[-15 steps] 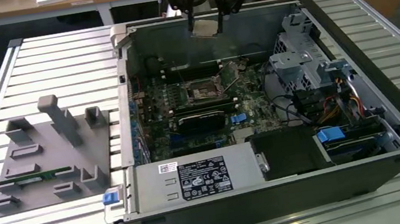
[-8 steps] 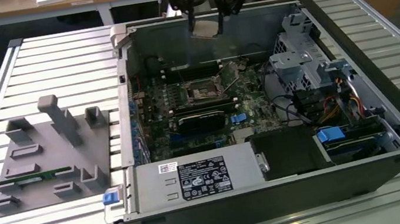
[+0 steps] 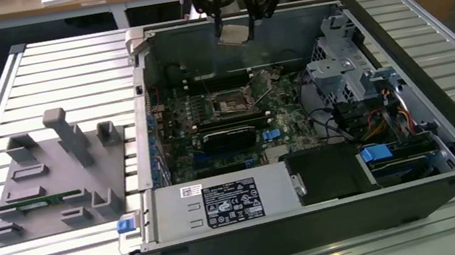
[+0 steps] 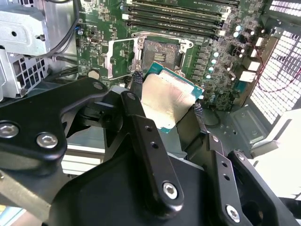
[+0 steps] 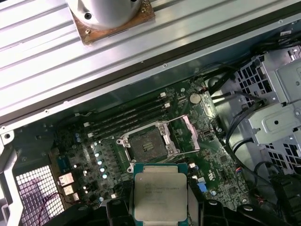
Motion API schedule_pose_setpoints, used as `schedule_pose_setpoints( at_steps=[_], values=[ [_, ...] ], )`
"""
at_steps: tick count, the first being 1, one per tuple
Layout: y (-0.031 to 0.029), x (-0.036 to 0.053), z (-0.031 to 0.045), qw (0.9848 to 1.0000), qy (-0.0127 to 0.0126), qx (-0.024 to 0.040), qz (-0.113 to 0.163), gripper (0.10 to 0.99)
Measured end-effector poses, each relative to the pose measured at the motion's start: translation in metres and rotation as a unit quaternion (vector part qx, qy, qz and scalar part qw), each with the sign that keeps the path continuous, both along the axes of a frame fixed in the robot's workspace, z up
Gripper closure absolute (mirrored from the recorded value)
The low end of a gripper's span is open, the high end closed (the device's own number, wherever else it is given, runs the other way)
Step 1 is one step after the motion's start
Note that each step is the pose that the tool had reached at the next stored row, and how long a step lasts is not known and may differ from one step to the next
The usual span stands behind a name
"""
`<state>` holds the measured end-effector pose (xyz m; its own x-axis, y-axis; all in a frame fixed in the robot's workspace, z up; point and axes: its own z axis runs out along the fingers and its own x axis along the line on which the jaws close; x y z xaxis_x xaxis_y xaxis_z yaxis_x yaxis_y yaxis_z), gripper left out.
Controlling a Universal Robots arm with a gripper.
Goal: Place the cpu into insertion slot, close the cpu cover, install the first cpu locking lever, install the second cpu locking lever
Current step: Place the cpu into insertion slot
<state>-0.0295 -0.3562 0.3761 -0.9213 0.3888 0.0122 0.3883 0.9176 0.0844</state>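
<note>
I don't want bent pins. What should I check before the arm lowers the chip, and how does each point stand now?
1. Grip on cpu: ok; the claw is shut on two opposite edges.
2. Empty slot: ok; its dark centre is bare in both wrist views.
3. Open cover: ok; it is swung off the slot, beside it.
4. Seated cpu: not ok; it hangs in the air, apart from the slot.
5. Matching corner marks on cpu and slot: cannot tell.
</note>
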Motion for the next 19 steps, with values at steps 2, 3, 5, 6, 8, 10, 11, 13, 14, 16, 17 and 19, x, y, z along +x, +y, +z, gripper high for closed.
schedule_pose_setpoints(
  at_steps=[2,3,5,6,8,10,11,13,14,16,17,19],
  values=[
    [0.0,0.0,0.0,1.0,0.0,0.0,-0.002,0.545],
    [0.0,0.0,-0.0001,1.0,0.0,0.0,-0.004,0.545],
    [0.0,0.0,-0.0001,1.0,0.0,0.0,-0.007,0.545],
    [0.0,0.0,-0.0001,1.0,0.0,0.0,-0.008,0.545],
    [0.0,0.0,-0.0002,0.9999,0.0,0.0,-0.011,0.545],
    [0.0,0.0,-0.0003,0.9999,0.0,0.0,-0.014,0.545],
    [0.0,0.0,-0.0003,0.9999,0.0,0.0,-0.015,0.545],
    [0.0,0.0,-0.0003,0.9998,0.0,0.0,-0.018,0.545],
    [0.0,0.0,-0.0004,0.9998,0.0,0.0,-0.019,0.545],
    [0.0,0.0,-0.0004,0.9998,0.0,0.0,-0.02,0.545],
    [0.0,0.0,-0.0005,0.9998,0.0,0.0,-0.02,0.545],
    [0.0,0.0,-0.0009,0.9998,-0.0001,0.0001,-0.02,0.545]
  ],
)
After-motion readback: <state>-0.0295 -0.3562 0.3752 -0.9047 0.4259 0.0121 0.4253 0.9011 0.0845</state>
